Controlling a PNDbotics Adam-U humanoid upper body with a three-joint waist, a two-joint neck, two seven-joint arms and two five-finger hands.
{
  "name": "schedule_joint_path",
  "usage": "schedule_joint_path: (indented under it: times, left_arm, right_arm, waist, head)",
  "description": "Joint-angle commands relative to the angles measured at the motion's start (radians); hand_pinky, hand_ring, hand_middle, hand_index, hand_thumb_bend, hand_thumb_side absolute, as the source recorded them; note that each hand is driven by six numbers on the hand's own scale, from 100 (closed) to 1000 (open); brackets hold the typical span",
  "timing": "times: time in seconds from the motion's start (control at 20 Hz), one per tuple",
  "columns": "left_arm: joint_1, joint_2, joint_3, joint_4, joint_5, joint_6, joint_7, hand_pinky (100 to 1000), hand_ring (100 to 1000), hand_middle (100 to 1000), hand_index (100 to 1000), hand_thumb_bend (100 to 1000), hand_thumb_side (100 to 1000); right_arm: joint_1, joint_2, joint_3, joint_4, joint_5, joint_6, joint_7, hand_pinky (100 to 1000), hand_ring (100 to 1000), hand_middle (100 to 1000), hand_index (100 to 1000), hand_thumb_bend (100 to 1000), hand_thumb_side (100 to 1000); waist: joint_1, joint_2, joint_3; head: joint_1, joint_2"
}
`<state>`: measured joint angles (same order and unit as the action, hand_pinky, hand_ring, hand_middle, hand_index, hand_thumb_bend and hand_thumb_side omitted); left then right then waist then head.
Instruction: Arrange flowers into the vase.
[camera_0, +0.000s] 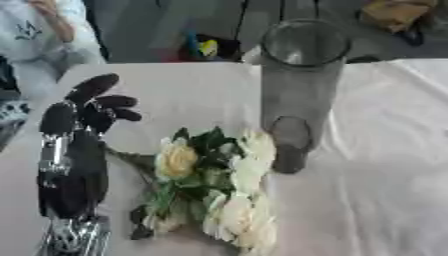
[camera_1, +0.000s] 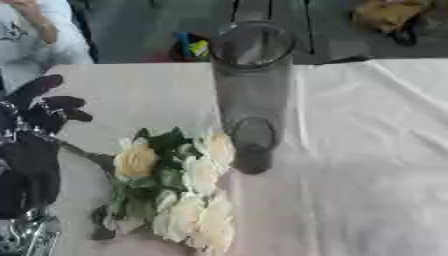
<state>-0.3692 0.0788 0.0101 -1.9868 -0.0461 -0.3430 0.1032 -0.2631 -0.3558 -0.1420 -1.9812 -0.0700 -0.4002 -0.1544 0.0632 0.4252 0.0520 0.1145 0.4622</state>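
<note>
A tall clear glass vase (camera_0: 300, 95) stands upright near the middle of the table, with nothing inside that I can see. A bunch of cream and pale yellow flowers (camera_0: 219, 185) with green leaves lies flat on the cloth just left of and below the vase base. My left hand (camera_0: 83, 120) hovers at the left, fingers spread and relaxed, holding nothing, a short gap from the flowers' stems. My right hand does not show in either view.
A white tablecloth (camera_0: 385, 165) covers the table, whose far edge (camera_1: 367, 61) runs behind the vase. Beyond it on the floor lie a dark bag with colourful items (camera_0: 206, 47) and a brown object (camera_0: 394, 12).
</note>
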Motion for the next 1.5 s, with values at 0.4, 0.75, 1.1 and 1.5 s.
schedule_joint_path:
  times: [0.4, 0.75, 1.1, 1.5]
  left_arm:
    - [-0.004, 0.021, 0.006, -0.013, -0.001, -0.004, -0.001, 545, 631, 729, 757, 106, 1000]
    - [0.001, 0.06, 0.005, -0.013, -0.009, -0.012, -0.006, 550, 646, 749, 775, 100, 1000]
    - [0.006, 0.206, 0.019, -0.013, -0.083, -0.039, -0.028, 596, 720, 801, 838, 100, 1000]
    - [0.041, 0.434, 0.037, -0.013, -0.274, -0.009, -0.045, 660, 778, 845, 904, 100, 901]
  right_arm:
    - [-0.007, -0.016, -0.007, -0.019, -0.008, 0.0, 0.001, 631, 484, 445, 675, 100, 982]
    - [-0.005, -0.018, -0.006, -0.019, -0.006, -0.001, 0.003, 631, 484, 445, 675, 100, 982]
    - [-0.004, -0.024, -0.003, -0.019, -0.006, -0.005, 0.004, 630, 484, 444, 675, 100, 982]
    - [-0.004, -0.033, -0.002, -0.019, -0.01, -0.012, 0.002, 628, 484, 445, 675, 100, 981]
  waist:
    - [-0.009, -0.024, 0.002]
    - [-0.01, -0.023, 0.004]
    - [-0.006, -0.023, -0.003]
    - [-0.001, -0.028, -0.016]
  head:
    - [0.0, -0.016]
    - [0.001, -0.005]
    - [-0.003, 0.002]
    - [-0.014, 0.013]
